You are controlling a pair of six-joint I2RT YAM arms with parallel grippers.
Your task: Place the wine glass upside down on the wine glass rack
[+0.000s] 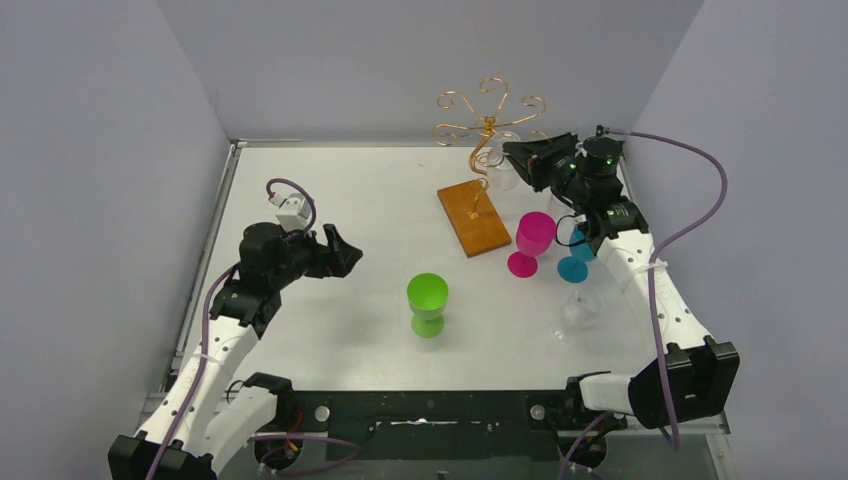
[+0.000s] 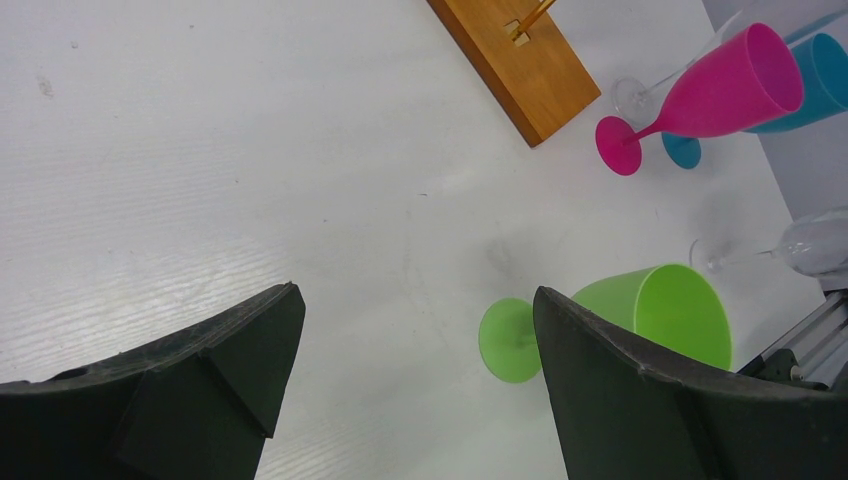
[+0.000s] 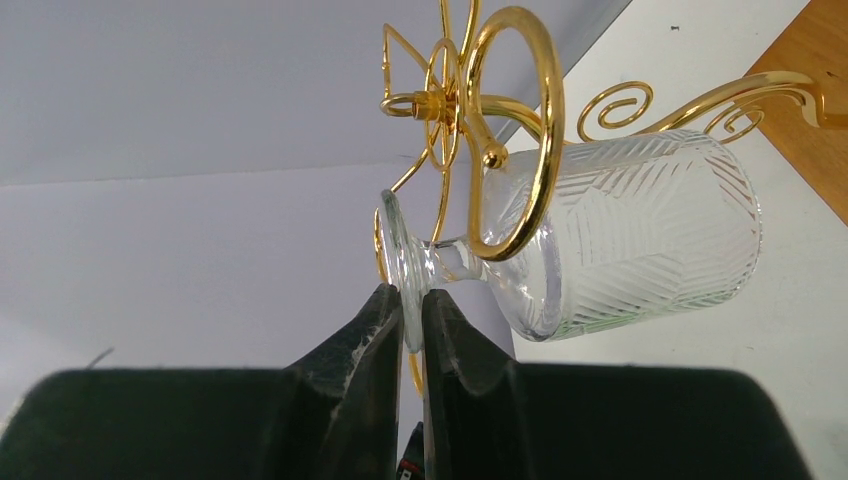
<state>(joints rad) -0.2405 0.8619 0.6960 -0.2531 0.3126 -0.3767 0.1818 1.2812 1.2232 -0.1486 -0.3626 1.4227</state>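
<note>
The wine glass (image 3: 640,230) is clear with a ribbed bowl. My right gripper (image 3: 410,295) is shut on the rim of its round foot (image 3: 396,250). One curled gold arm (image 3: 520,130) of the wine glass rack crosses in front of the stem where it meets the bowl; I cannot tell whether the stem sits inside the curl. In the top view the right gripper (image 1: 515,155) is beside the rack's wire top (image 1: 490,115), above its wooden base (image 1: 473,218), and the glass (image 1: 503,172) shows faintly. My left gripper (image 1: 345,255) hovers open and holds nothing (image 2: 418,300).
A green goblet (image 1: 428,300) stands mid-table, just right of the left gripper's right finger (image 2: 620,400). A pink goblet (image 1: 533,240), a blue one (image 1: 575,262) and a clear glass (image 1: 580,308) stand by the right arm. Grey walls close in the table.
</note>
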